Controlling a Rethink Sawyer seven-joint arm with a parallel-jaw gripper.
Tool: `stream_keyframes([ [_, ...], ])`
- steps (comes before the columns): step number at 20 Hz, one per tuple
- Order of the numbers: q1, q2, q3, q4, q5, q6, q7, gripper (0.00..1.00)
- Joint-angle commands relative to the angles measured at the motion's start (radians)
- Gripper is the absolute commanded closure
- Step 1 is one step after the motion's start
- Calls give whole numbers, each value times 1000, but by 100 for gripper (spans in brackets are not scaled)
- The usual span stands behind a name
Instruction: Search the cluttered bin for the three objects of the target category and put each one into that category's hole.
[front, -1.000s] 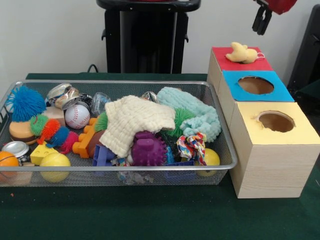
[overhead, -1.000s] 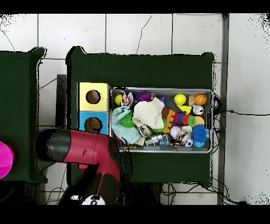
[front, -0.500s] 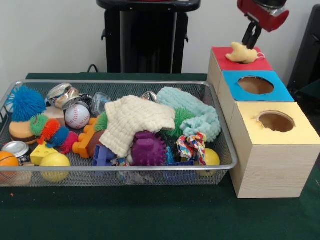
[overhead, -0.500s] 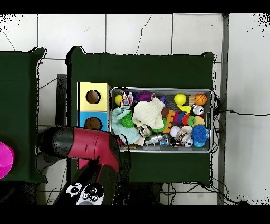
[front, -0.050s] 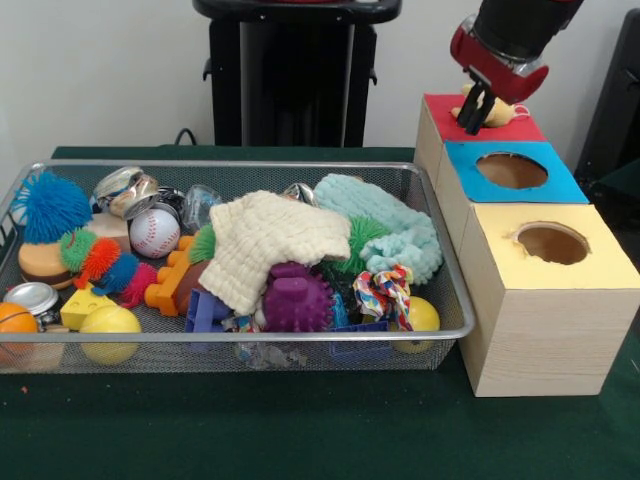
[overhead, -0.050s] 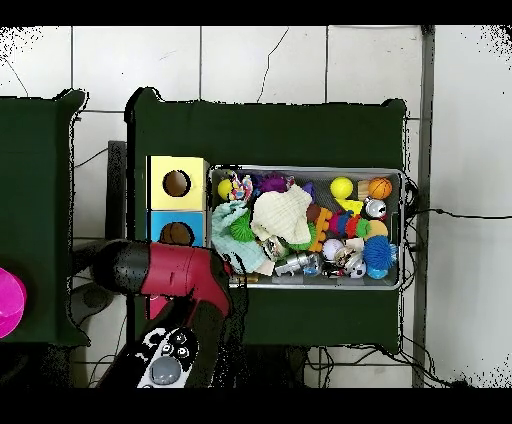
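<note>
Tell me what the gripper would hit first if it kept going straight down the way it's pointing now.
Most likely the yellow plush toy lying on the red-topped box. The gripper hangs right at it, though depth is hard to judge; it could instead meet the box top beside the toy.

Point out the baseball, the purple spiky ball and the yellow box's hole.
baseball (front, -0.050s: 154, 232), front view, on its white face between the red seams.
purple spiky ball (front, -0.050s: 297, 299), front view, on the middle of its knobbly front.
yellow box's hole (front, -0.050s: 552, 243), front view, on the dark inside of the round opening.
</note>
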Motion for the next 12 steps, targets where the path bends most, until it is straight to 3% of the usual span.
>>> stream_keyframes([
  [1,-47,94,86,34,16,-127,146,100],
  [6,-46,84,93,33,31,-101,148,100],
  [12,2,15,38,5,10,37,172,100],
])
